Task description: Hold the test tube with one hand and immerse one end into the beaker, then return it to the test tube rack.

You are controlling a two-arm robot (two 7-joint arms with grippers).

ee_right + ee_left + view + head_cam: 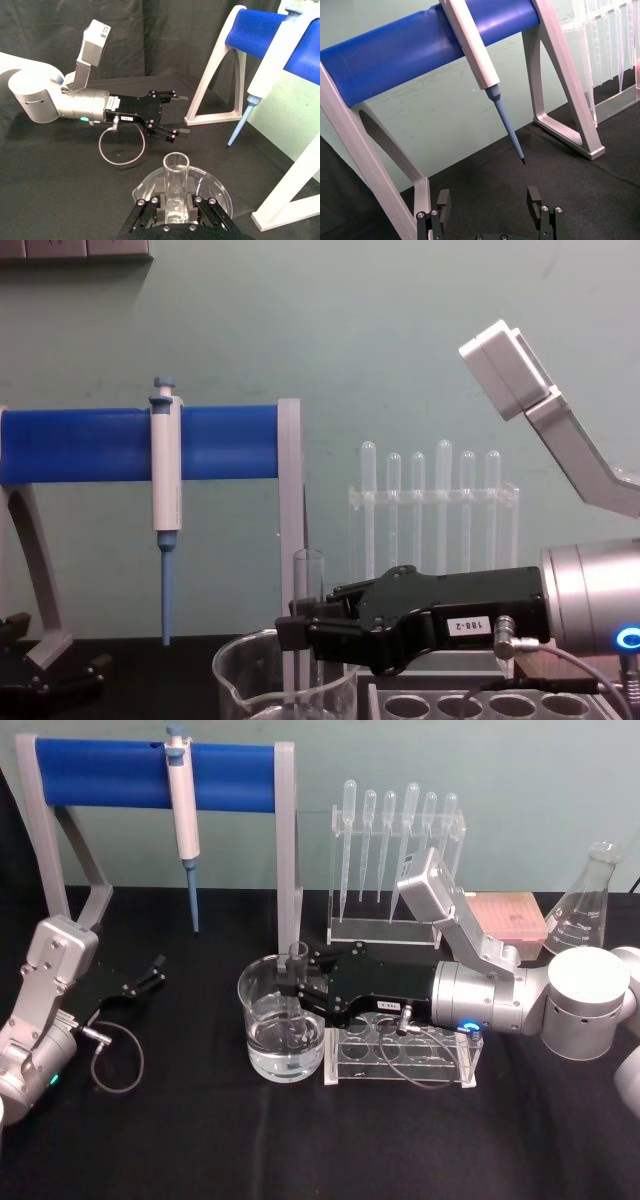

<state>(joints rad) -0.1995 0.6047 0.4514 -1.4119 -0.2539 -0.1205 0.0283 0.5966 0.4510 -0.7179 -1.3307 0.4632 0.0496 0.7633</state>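
Table: black, and everything stands on it.
Right gripper: reaches in from the right, above the rack. Its two fingers squeeze the test tube.
Left gripper: far to the left, low over the table, fingers spread wide, holding nothing.
Rack: clear, with round holes, just right of the beaker.
Beaker: has water in it.
Test tube: stands straight up, bottom end inside the beaker.
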